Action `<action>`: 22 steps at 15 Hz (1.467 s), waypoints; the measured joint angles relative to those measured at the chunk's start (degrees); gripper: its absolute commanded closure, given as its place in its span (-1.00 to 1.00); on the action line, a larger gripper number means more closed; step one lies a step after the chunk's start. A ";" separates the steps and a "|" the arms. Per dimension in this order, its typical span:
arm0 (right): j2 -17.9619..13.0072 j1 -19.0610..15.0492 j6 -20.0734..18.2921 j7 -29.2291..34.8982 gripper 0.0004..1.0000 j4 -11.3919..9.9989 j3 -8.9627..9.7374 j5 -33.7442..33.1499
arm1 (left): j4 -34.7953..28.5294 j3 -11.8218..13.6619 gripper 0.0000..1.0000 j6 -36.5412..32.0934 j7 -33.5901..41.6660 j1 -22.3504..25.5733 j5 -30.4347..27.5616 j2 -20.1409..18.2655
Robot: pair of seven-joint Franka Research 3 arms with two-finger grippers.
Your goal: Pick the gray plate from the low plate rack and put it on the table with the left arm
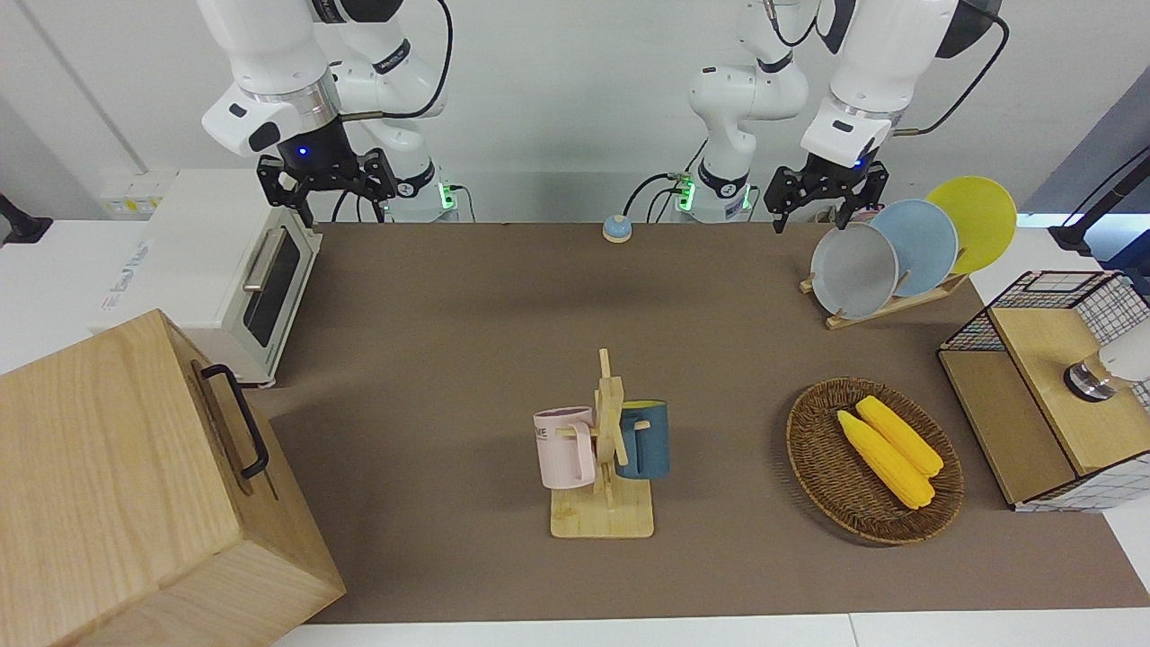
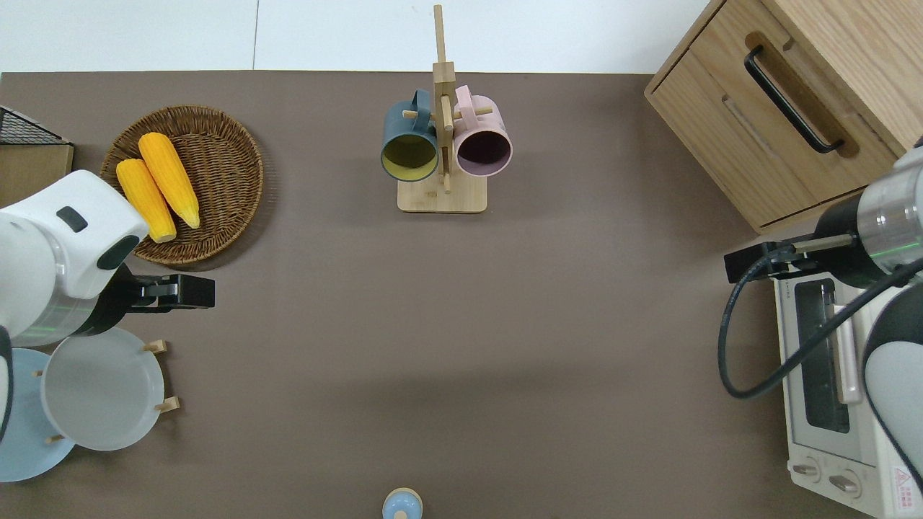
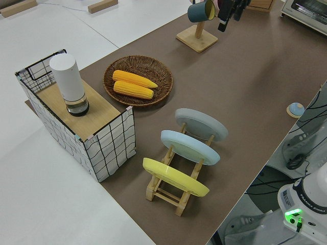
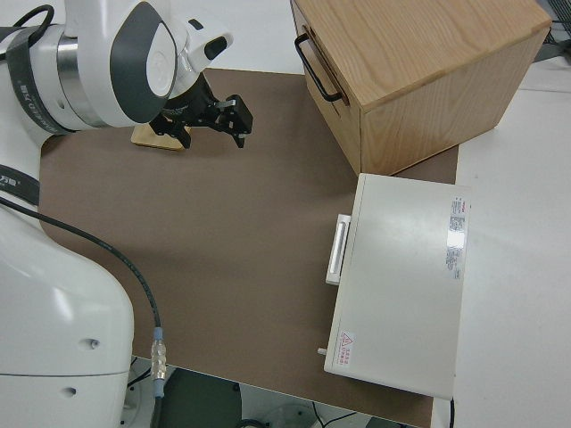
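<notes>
Table (image 1: pixel 467 296), brown, carrying rack (image 1: pixel 885 305) toward left arm's end. Gray plate (image 1: pixel 853 270) propped in rack, beside blue plate (image 1: pixel 921 244). Left hand (image 1: pixel 822 202) high up, off to gray plate's side, fingers spread, holding nothing. Right arm parked.

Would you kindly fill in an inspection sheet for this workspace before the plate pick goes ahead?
Surface: brown table, bare in the middle.
Job's things: gray plate stands in the low plate rack, in the slot farthest from the robots; light blue plate and yellow plate fill the other slots.
Clutter: mug stand with pink mug and dark blue mug; wicker basket holding two corn cobs; small bell.
Grippers: left gripper high up, off to the gray plate's side, jaws open, holding nothing; right gripper parked, open.
Cables: black cable on the right arm.
Surroundings: toaster oven, wooden cabinet, wire crate.
</notes>
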 measured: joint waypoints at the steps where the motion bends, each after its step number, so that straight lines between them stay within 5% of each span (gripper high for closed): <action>1: 0.00 0.00 0.00 0.00 -0.97 0.00 0.00 0.00 | -0.02 -0.06 -1.00 -0.52 0.07 0.00 0.56 0.00; 8: 0.00 0.00 0.00 0.00 -0.97 0.00 0.00 0.00 | -1.87 1.67 -1.00 -3.33 4.46 0.21 3.63 -1.55; 22: 0.00 0.00 0.00 0.00 -0.97 0.00 0.00 0.00 | -8.38 14.05 -1.00 -4.44 17.22 0.78 9.69 -8.83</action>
